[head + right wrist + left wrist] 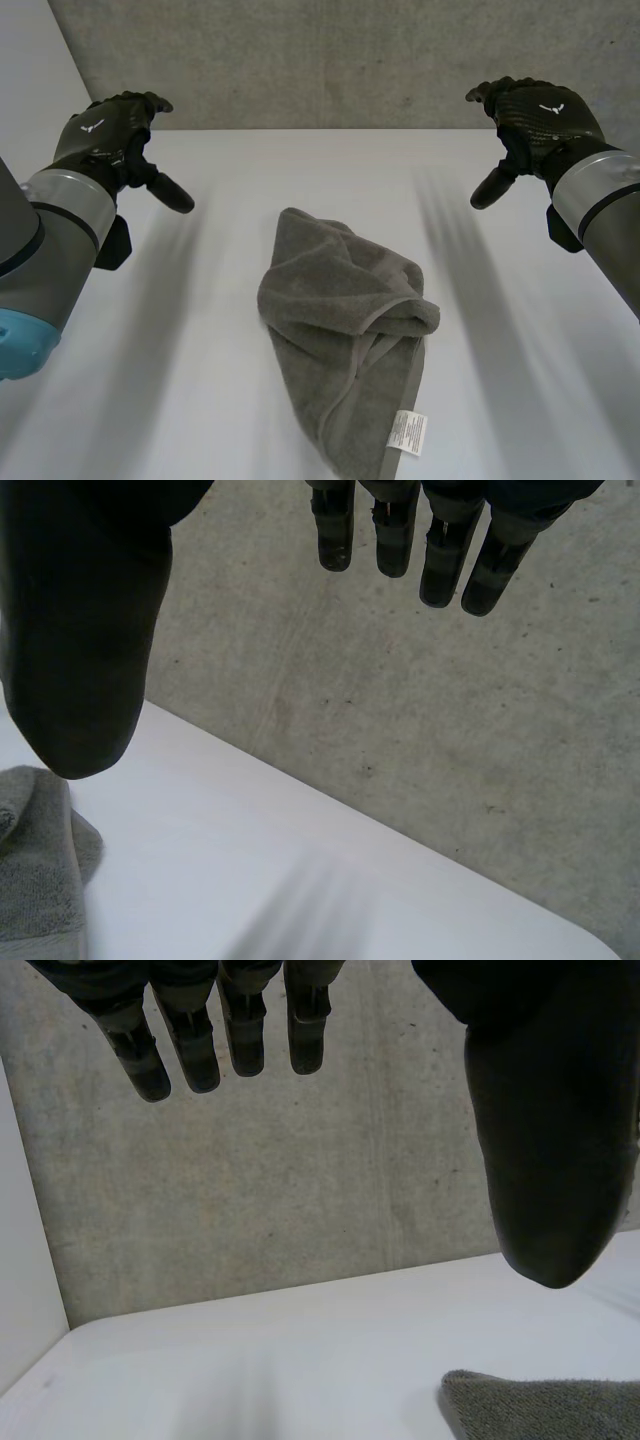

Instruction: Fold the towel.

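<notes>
The towel [345, 340] lay in a crumpled heap of soft grey terry near the middle of the smooth white table [150, 380]. One hemmed edge curled over on itself, and a small white label [409, 432] sat at its near corner. The print on the label was too small to read, and the towel's near end was cut off in the head view. My left hand [110, 135] and my right hand [535, 115] hung above the far part of the table, one to each side, well apart from the towel. Each had loose fingers spread away from the thumb and held nothing. Behind them stood a rough, speckled concrete wall [330, 60].
</notes>
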### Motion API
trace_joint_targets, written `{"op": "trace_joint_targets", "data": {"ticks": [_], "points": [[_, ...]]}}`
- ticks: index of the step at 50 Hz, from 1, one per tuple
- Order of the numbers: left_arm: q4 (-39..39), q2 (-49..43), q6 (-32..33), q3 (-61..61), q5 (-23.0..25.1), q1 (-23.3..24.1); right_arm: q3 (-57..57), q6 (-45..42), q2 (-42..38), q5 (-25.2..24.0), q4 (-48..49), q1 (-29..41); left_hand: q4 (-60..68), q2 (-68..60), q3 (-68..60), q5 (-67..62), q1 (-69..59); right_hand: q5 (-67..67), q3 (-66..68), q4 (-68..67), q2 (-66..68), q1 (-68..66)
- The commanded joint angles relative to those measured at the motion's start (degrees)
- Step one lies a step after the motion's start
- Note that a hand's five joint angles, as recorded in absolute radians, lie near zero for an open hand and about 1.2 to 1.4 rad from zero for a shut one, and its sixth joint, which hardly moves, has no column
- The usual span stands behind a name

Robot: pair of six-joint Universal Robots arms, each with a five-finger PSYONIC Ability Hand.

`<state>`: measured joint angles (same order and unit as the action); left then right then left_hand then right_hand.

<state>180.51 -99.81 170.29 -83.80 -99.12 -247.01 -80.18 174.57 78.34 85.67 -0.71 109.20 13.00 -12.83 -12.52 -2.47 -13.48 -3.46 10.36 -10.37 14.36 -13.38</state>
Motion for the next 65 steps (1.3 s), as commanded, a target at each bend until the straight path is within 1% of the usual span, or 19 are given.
{"op": "trace_joint_targets", "data": {"ticks": [1, 17, 21, 23, 26, 28, 29, 30, 33, 36, 38, 39, 40, 41, 42, 46, 53, 59, 65], "points": [[0.28, -0.56, 0.13, -0.14, 0.16, 0.56, -0.16, -0.10, -0.21, -0.15, 0.00, -0.04, -3.00, 2.83, 2.52, 2.47, 3.48, 3.46, -0.36, 0.37, -4.36, 3.38], [0.36, -0.65, -0.31, -0.67, 0.69, 1.18, 0.63, -0.37, -0.03, -0.76, 0.00, -0.92, -3.00, 2.83, 2.52, 2.47, 3.48, 3.46, -0.36, 0.37, -4.36, 3.38], [-0.16, -1.00, -1.10, -1.37, 0.95, 4.68, 1.60, -1.60, 0.41, -1.82, -1.67, -1.71, -3.00, 2.28, 2.52, 1.92, 2.93, 3.46, -0.36, 0.37, -4.36, 3.38], [-0.16, -1.00, -2.06, -2.41, 1.82, 6.43, 2.48, -5.18, 0.58, -5.31, -7.96, -2.06, -3.00, 2.28, 2.52, 1.92, 2.93, 3.46, -0.36, 0.37, -4.36, 3.38], [0.10, -0.91, -5.39, -5.57, 4.36, 9.34, 2.48, -7.57, 0.58, -7.27, -11.51, -2.50, -3.00, 2.28, 2.52, 1.92, 2.93, 3.46, -0.36, 0.37, -4.36, 3.38], [0.27, -1.00, -7.32, -6.89, 5.59, 10.39, 0.65, -11.95, 0.58, -11.47, -17.29, -4.34, -3.00, 2.28, 2.52, 1.92, 2.93, 3.46, -0.36, 0.37, -4.36, 3.38], [0.36, -1.70, -9.00, -7.60, 6.39, 11.62, 0.64, -11.97, 0.58, -11.49, -17.31, -4.35, -3.00, 2.28, 2.52, 1.92, 2.93, 3.46, -0.36, 0.37, -4.36, 3.38], [0.36, -1.70, -9.01, -7.61, 6.40, 11.64, -1.37, -13.54, 0.58, -13.84, -18.36, -5.31, -3.00, 2.28, 2.52, 1.92, 2.93, 3.46, -0.36, 0.37, -4.36, 3.38], [1.24, -6.43, -11.82, -7.44, 6.49, 16.54, -6.81, -15.48, 0.41, -17.80, -16.97, -6.45, -3.00, 2.11, 2.52, 1.75, 2.76, 3.46, -0.36, 0.37, -4.36, 3.38], [2.12, -8.12, -12.09, -7.17, 5.87, 17.96, -11.47, -15.40, -0.29, -20.44, -13.03, -7.07, -3.00, 1.94, 2.52, 1.58, 2.59, 3.46, -0.36, 0.37, -4.36, 3.38], [4.92, -11.70, -12.09, -6.65, 1.77, 21.02, -14.19, -15.22, -0.56, -20.89, -9.70, -7.25, -3.00, 1.44, 2.52, 1.08, 2.09, 3.46, -0.36, 0.37, -4.36, 3.38], [4.93, -11.72, -12.09, -6.64, 1.74, 21.04, -16.39, -14.61, -1.52, -20.89, -6.19, -6.99, -3.00, 1.44, 2.52, 1.08, 2.08, 3.46, -0.36, 0.37, -4.36, 3.38], [6.24, -13.20, -12.26, -6.12, -1.31, 22.61, -16.41, -14.61, -1.53, -20.89, -6.15, -6.99, -3.00, 1.27, 2.52, 0.91, 1.92, 3.46, -0.36, 0.37, -4.36, 3.38], [6.25, -13.22, -12.27, -6.12, -1.34, 22.62, -18.07, -14.00, -2.40, -20.72, -2.67, -6.38, -3.00, 1.27, 2.52, 0.91, 1.92, 3.46, -0.36, 0.37, -4.36, 3.38], [7.56, -14.78, -12.53, -5.33, -4.82, 24.54, -18.08, -13.99, -2.41, -20.71, -2.63, -6.37, -3.00, 1.10, 2.52, 0.75, 1.75, 3.46, -0.36, 0.37, -4.36, 3.38], [10.55, -18.30, -12.62, -3.75, -11.25, 27.19, -20.28, -8.74, -4.68, -19.23, 4.03, -6.11, -3.00, 0.77, 2.52, 0.41, 1.41, 3.46, -0.36, 0.37, -4.36, 3.38], [14.50, -20.51, -12.53, -1.90, -15.57, 30.70, -19.67, 0.85, -9.96, -15.80, 6.50, -1.02, -3.00, 0.43, 2.52, 0.07, 1.08, 3.46, -0.36, 0.37, -4.36, 3.38], [18.11, -20.86, -12.62, -1.28, -19.26, 31.59, -19.58, 1.83, -10.49, -12.89, 9.85, 0.40, -3.00, -0.58, 2.52, -0.94, 0.07, -2.17, -0.36, 0.37, 1.27, -2.25], [19.79, -20.86, -12.88, -1.02, -19.71, 32.29, -18.26, 1.92, -12.78, -10.88, 10.46, 3.64, -3.00, -0.75, 2.52, -1.11, -0.10, -4.53, -0.36, 0.37, 3.63, -4.61]]}}
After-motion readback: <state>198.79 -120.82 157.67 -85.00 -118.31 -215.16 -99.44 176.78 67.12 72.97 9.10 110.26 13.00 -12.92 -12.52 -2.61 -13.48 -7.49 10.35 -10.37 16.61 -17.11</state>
